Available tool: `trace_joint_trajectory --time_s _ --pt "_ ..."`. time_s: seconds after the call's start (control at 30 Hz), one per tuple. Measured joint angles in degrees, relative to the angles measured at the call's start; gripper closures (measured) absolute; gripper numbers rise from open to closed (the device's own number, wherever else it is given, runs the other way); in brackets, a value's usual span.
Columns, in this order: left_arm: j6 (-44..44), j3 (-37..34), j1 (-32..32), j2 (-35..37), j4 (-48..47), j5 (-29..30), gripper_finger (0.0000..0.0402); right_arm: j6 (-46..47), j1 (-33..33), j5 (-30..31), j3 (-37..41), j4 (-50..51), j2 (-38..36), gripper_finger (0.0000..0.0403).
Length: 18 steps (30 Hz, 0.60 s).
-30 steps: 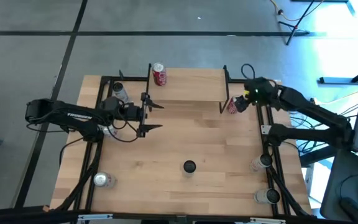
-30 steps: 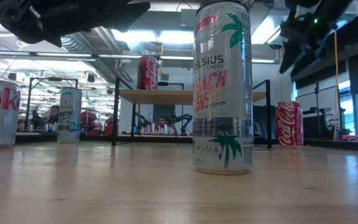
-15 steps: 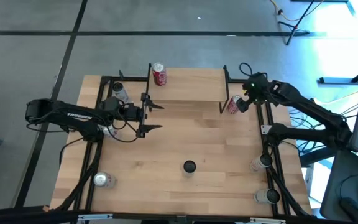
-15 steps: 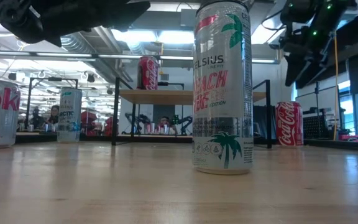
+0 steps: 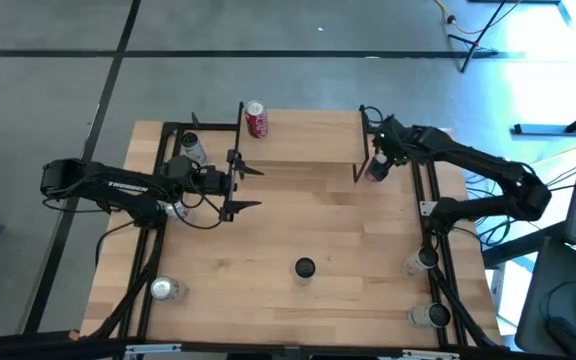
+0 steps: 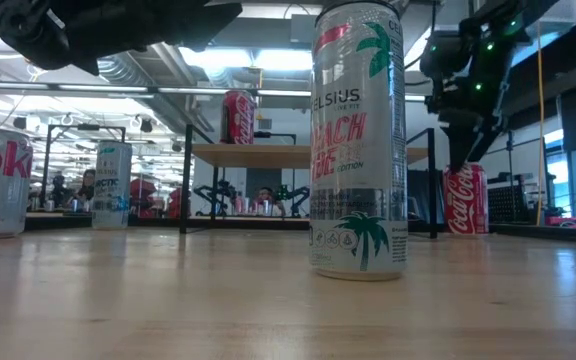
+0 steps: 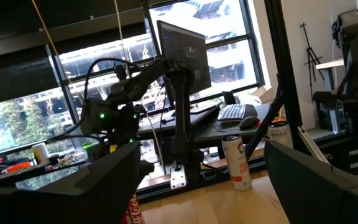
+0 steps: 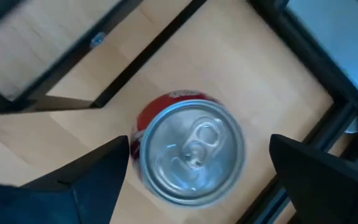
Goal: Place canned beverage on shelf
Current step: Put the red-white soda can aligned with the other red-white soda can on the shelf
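Fingers of the right pincer [image 8: 194, 180] stand wide apart directly above the upright red Coca-Cola can [image 8: 189, 151], which sits on the light wooden counter [image 5: 298, 225] just beside the right leg of the low wooden-topped, black-framed shelf [image 5: 313, 137]. Another red soda can [image 5: 256, 118] stands on the shelf's far left corner. The left pincer [image 5: 246, 187] hovers with fingers apart over the counter, near the shelf's left end.

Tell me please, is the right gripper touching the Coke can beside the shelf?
Apart. The right wrist view shows the open right gripper above the Coke can, with bare table between the right-hand finger and the can.
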State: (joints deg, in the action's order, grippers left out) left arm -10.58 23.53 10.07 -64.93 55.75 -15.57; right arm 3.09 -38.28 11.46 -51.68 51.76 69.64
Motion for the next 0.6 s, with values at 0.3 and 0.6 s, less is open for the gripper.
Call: trace_joint_trajectory --time_s 0.3,0.6 --pt "0.0 0.0 0.0 0.0 -0.1 0.0 0.0075 -1.0 0.0 -0.6 0.0 0.0 2.6 0.0029" --pt "0.1 0.0 -0.3 0.0 -0.5 -0.3 0.0075 -1.4 0.1 -1.9 0.0 0.9 4.6 0.0068"
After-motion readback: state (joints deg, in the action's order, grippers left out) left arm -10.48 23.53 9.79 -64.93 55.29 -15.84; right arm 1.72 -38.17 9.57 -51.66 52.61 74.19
